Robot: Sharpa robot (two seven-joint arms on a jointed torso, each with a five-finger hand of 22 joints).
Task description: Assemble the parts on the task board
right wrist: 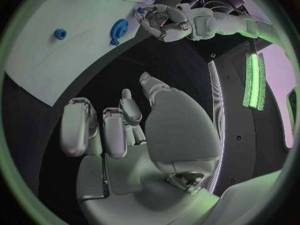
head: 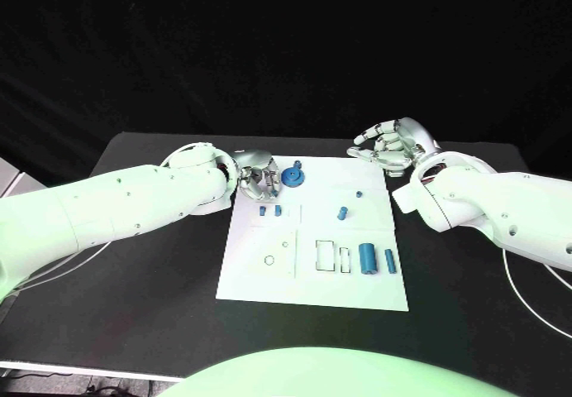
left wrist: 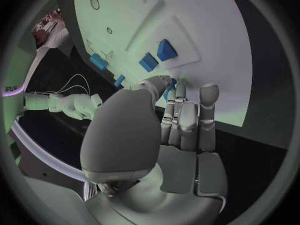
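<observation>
The white task board [head: 312, 273] lies mid-table. A blue disc-shaped part [head: 294, 175] stands near its far left corner. My left hand [head: 256, 183] is right beside that disc with its fingers curled in, and a sliver of the blue disc [left wrist: 172, 82] shows past the thumb tip. From the right wrist, the left hand [right wrist: 166, 22] is just apart from the disc [right wrist: 119, 29]. Two small blue parts [head: 270, 211] stand nearer me, with two more [head: 342, 213] mid-board. My right hand [head: 388, 145] hangs off the far right corner, fingers curled, holding nothing.
Two blue cylinders [head: 377, 259] lie at the board's near right beside rectangular outlines [head: 326, 255]. A small ring mark [head: 269, 260] sits at the near left. Black table [head: 143, 281] surrounds the board. My right forearm [head: 501, 207] stretches along the board's right side.
</observation>
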